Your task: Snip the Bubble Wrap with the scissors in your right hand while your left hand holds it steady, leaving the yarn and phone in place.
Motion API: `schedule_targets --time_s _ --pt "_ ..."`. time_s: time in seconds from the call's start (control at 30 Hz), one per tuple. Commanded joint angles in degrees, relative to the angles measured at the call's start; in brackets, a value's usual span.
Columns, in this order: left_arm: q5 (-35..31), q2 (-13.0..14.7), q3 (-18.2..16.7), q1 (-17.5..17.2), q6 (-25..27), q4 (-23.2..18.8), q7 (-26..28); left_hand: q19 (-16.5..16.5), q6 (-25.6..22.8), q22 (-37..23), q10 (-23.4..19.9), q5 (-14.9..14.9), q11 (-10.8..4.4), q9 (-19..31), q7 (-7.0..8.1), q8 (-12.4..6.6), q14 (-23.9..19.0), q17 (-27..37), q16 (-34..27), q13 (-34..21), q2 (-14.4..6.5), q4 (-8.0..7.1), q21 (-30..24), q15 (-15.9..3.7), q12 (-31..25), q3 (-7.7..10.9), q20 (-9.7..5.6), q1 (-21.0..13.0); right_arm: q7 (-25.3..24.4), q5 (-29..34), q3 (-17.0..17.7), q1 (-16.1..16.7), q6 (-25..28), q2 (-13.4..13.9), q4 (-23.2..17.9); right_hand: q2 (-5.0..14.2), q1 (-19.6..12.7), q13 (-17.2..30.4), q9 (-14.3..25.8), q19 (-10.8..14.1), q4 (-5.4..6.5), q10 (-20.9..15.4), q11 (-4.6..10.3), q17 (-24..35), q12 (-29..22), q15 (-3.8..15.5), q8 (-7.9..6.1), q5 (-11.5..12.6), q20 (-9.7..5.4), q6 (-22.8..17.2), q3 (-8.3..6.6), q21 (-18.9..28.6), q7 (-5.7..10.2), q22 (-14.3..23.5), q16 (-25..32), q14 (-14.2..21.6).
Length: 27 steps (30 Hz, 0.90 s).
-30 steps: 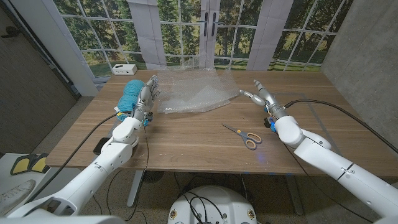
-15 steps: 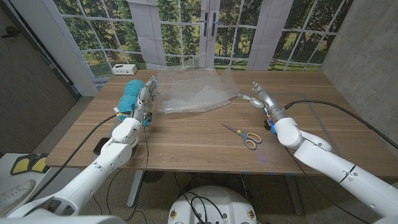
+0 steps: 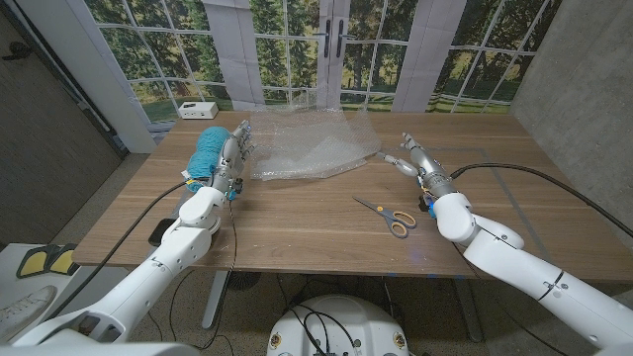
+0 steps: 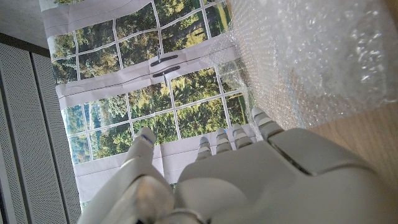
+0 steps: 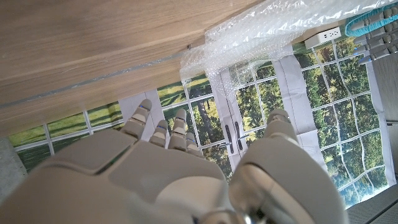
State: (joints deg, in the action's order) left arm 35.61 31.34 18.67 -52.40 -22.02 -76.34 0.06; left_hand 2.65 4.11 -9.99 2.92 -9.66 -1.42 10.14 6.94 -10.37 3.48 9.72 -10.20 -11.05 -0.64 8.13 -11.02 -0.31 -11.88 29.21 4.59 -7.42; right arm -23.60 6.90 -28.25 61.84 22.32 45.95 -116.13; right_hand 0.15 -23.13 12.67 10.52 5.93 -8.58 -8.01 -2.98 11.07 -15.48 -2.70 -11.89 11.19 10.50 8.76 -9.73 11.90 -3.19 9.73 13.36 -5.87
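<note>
One pair of scissors (image 3: 388, 216) lies nearest, loose on the desk (image 3: 297, 227) toward its front edge, right of middle, silver blades and beige handles, nothing gripping it. Right hand (image 3: 410, 156) hovers beyond it, holding nothing, fingers apart, beside the right corner of the sheet, so the pickup looks not yet done. Left hand (image 3: 231, 155) stands on the desk's left side at the sheet's left edge, fingers extended and empty, likely staged to pin the sheet; contact unclear. One bubble wrap sheet (image 3: 305, 146), clear, spreads over the desk's far middle. One teal yarn ball (image 3: 205, 153) sits just beside the left hand, left edge side, out of the cutting path. One white box (image 3: 197, 109) sits at the far left corner.
</note>
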Motion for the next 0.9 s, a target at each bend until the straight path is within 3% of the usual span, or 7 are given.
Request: schedule_targets --time_s 0.03,0.57,0.9 --pt "0.6 0.3 -0.2 -0.6 0.0 -0.3 -0.5 0.1 -0.2 -0.1 0.4 -0.2 0.41 0.1 0.07 -0.34 -0.1 0.3 -0.2 -0.1 0.0 0.15 -0.2 0.46 -0.2 -0.27 0.02 -0.8 -0.8 1.5 -0.3 1.5 3.0 0.2 -2.8 0.02 -0.7 0.4 0.3 1.8 -0.08 -0.4 -0.21 0.1 -0.2 0.08 -0.43 -0.3 -0.06 -0.2 -0.64 0.6 0.01 0.2 0.5 0.9" --pt "0.9 0.2 -0.2 -0.6 -0.3 0.2 -1.1 0.1 -0.2 -0.1 0.4 -0.2 0.36 0.1 -0.01 -0.33 -0.1 0.3 -0.2 -0.1 0.0 0.15 -0.2 0.49 -0.2 -0.33 0.07 -0.8 -1.2 2.4 0.0 3.6 6.4 1.2 -6.2 -0.01 -0.9 0.8 0.3 3.1 0.19 -0.4 -1.02 0.4 0.0 0.84 -0.04 -0.5 0.89 0.0 -0.59 0.6 0.65 0.3 1.5 3.9" --pt "0.6 0.3 -0.1 -1.0 -0.1 -0.7 -0.6 0.3 -0.4 -0.1 0.0 -0.2 0.46 0.1 0.11 -0.39 -0.4 0.3 -0.3 -0.1 0.0 0.14 -0.3 0.59 -0.3 -0.38 0.11 -0.8 -1.4 3.0 0.3 4.8 8.6 2.0 -8.1 -0.27 -0.4 1.0 0.3 3.5 0.52 -1.6 -0.58 0.7 -0.5 1.09 0.01 -0.6 0.79 -0.1 -0.25 0.5 1.14 0.3 1.7 4.6"
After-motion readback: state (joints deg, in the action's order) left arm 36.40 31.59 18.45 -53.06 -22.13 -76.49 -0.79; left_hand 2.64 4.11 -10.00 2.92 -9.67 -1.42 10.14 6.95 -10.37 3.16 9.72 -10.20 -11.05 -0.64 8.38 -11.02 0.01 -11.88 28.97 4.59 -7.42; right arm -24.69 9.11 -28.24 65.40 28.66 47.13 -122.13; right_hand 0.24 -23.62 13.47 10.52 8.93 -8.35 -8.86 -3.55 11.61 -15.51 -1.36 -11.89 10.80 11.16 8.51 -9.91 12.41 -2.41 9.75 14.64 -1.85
